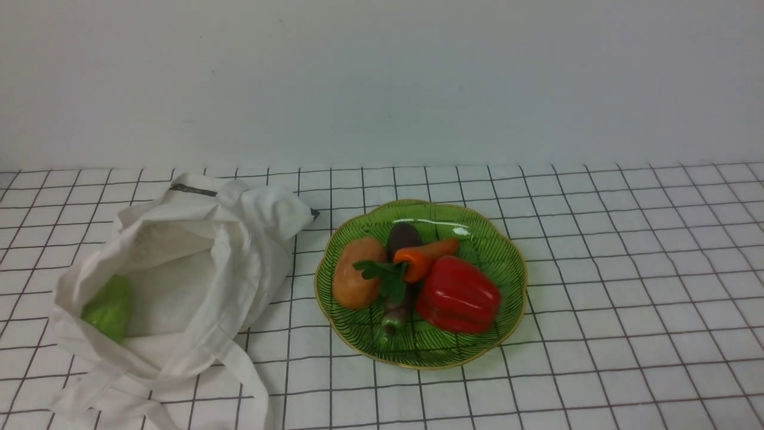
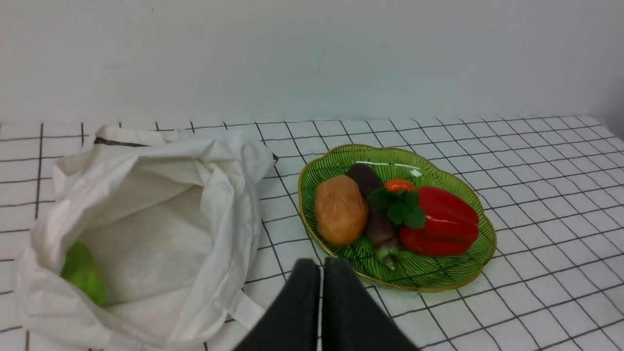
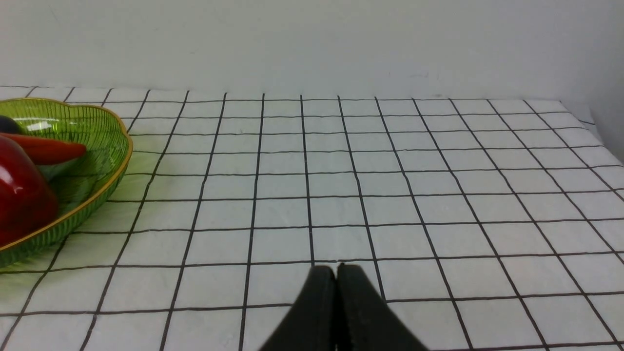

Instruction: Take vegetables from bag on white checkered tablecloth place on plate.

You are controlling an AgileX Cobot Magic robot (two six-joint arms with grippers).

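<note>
The off-white cloth bag (image 1: pixel 179 280) lies open on the left of the white checkered tablecloth (image 1: pixel 627 298). The pale green gourd (image 1: pixel 109 307) sits inside it, also in the left wrist view (image 2: pixel 83 273). The green gold-rimmed plate (image 1: pixel 501 251) holds the orange carrot (image 1: pixel 427 257) with its leafy top, among other vegetables. Neither gripper shows in the front view. My left gripper (image 2: pixel 321 268) is shut and empty held up in front of the bag (image 2: pixel 146 224) and the plate (image 2: pixel 438 278). My right gripper (image 3: pixel 336 270) is shut and empty over bare cloth, right of the plate (image 3: pixel 97 146).
The plate also holds a red pepper (image 1: pixel 458 294), a tan potato (image 1: pixel 357 272) and a dark eggplant (image 1: pixel 401 239). The bag's long straps (image 1: pixel 239 364) trail toward the front edge. A plain pale wall (image 1: pixel 382 77) rises behind the table.
</note>
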